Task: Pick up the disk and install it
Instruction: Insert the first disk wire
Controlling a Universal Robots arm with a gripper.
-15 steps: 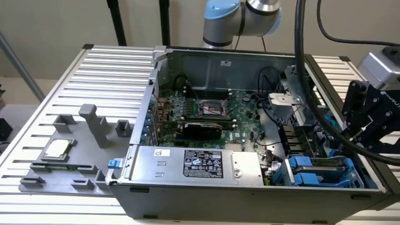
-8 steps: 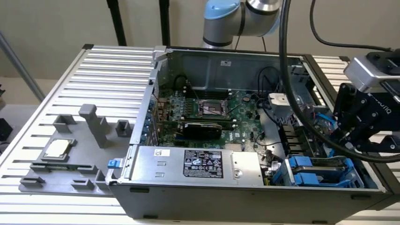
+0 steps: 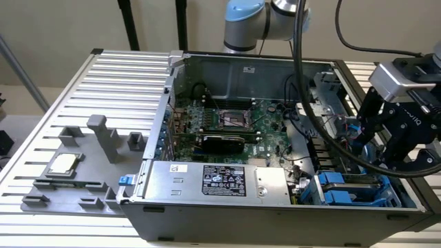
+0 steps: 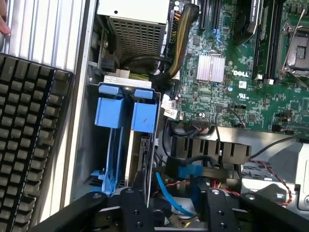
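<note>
Open computer case lies on its side on the slatted tabletop, so the interior faces up and can be reached from above.

The disk is not in the jaws. It stands on edge in the blue drive cage, in the case corner beside the power supply. In the wrist view its blue bracket end shows, with a thin metal edge running down from it and a second blue bracket end alongside. On-edge makes sense: the cage slots take drives that way, brackets outward for gripping. I cannot tell whether it is pushed fully home.

Gripper hangs over the case's end at the exterior view's right, just above the cage. In the wrist view the gripper has its jaws spread, with nothing clamped; loose wiring and a blue cable lie between them.

Room to move:
- Tight. The case wall flanks the cage on one side; the motherboard and cable bundles are on the other.
- Black and red leads cross near the jaws, which I judge a snag risk.
- Open space is upward only.
- A keyboard sits just outside the case wall.
</note>
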